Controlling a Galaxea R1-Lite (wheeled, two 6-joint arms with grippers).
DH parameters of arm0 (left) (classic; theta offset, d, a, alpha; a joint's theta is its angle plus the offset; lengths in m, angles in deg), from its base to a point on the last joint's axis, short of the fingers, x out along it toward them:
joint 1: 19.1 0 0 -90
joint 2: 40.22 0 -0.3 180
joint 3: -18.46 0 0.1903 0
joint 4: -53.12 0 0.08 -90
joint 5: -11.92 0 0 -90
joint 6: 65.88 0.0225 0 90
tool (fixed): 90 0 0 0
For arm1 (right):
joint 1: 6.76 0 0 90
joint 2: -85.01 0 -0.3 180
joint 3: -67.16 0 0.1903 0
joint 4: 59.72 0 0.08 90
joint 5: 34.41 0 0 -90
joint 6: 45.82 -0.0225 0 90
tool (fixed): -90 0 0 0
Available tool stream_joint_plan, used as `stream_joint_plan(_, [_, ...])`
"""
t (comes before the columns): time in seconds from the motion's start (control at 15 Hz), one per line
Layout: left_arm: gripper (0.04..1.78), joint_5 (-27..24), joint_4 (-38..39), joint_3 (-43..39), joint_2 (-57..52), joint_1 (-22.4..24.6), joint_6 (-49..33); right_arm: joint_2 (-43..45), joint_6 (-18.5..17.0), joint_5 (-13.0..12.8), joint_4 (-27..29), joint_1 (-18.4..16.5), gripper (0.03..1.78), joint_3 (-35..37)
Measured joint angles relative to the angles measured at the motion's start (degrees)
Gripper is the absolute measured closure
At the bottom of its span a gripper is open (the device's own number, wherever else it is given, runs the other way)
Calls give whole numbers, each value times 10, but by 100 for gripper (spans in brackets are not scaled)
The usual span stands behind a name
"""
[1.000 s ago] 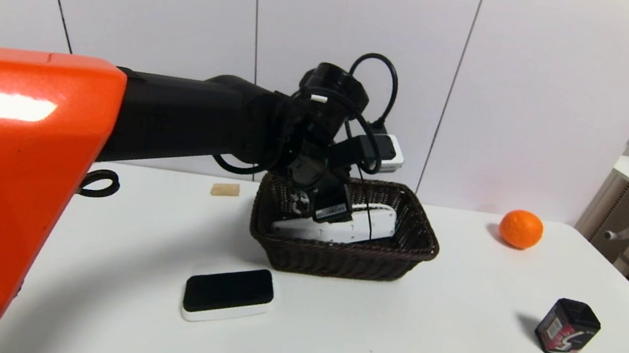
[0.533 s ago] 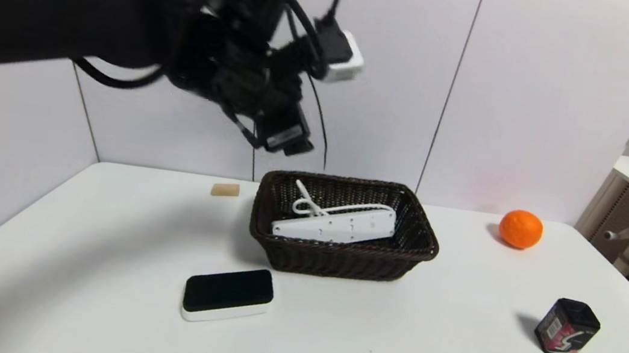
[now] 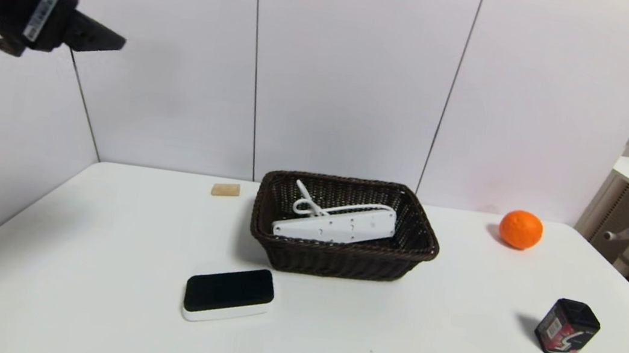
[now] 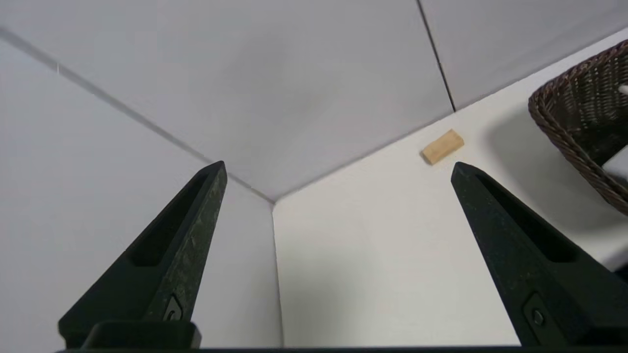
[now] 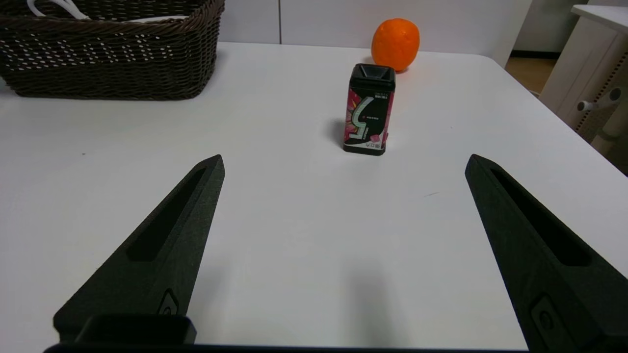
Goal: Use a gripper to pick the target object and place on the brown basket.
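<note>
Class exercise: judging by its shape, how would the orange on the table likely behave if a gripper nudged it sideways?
The orange looks round with no flat side, so it would probably roll rather than slide. It sits on the smooth white table with nothing close by, so it might travel far.

Left pincer (image 4: 338,166) empty, its two black fingers (image 4: 181,255) spread wide apart, high above the white tabletop (image 4: 392,255). Small tan block (image 4: 443,146) lies near the wall. Corner of the brown basket (image 4: 569,127) shows at the edge, apart from the block.
</note>
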Motion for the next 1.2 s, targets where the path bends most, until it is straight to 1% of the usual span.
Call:
stream_joint_plan(0.2, [15,-2,33,-163,-118,21,-57,0,0,0,0,0,12,0])
stream_joint_plan(0.6, [13,-10,217,-608,-378,32,-108,0,0,0,0,0,12,0])
stream_joint_plan(0.67, [13,-22,236,-668,-424,37,-117,0,0,0,0,0,12,0])
stream_joint_plan(0.73, [13,-48,250,-719,-466,50,-124,0,0,0,0,0,12,0])
stream_joint_plan(0.93, [13,-178,250,-822,-576,117,-132,0,0,0,0,0,12,0])
stream_joint_plan(1.0, [13,-200,247,-844,-609,130,-133,0,0,0,0,0,12,0])
stream_joint_plan(1.07, [13,-206,244,-864,-641,139,-134,0,0,0,0,0,12,0])
stream_joint_plan(1.2, [13,-188,241,-896,-704,148,-139,0,0,0,0,0,12,0])
